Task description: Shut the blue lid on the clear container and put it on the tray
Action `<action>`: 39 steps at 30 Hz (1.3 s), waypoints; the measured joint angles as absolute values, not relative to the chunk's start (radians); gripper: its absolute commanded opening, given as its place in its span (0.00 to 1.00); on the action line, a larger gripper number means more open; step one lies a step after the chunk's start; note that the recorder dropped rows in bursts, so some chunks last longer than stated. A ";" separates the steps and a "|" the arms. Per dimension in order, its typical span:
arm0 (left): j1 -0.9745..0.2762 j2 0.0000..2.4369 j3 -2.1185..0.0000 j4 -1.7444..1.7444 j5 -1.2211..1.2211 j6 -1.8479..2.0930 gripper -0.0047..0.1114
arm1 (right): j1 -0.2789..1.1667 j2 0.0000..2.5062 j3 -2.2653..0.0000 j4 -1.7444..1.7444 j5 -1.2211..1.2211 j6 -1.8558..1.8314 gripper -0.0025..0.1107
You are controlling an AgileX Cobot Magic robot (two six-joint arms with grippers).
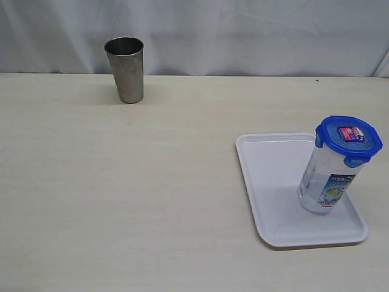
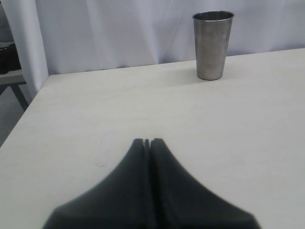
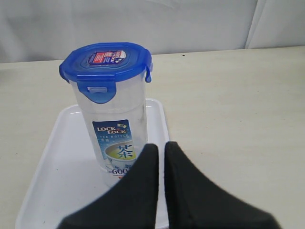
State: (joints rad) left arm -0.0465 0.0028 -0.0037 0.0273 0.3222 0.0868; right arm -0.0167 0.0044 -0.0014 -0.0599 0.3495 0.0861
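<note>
One clear container (image 1: 325, 182), blue lid (image 1: 348, 139) on, stands on the tray (image 1: 267, 176); steel cup (image 1: 126, 70) well apart. Left wrist cam: left gripper (image 2: 147, 141) pinched together, empty. Right wrist cam: right gripper (image 3: 161, 146) nearly closed, empty too, container just ahead.

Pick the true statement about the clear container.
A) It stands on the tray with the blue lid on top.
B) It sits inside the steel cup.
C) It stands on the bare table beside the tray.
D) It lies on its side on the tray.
A: the clear container stands on its base on the tray, with the blue lid covering its mouth.
</note>
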 measured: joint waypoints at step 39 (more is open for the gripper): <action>-0.046 0.003 -0.004 0.027 0.322 0.084 0.04 | -0.017 0.004 -0.001 -0.061 0.350 -0.023 0.06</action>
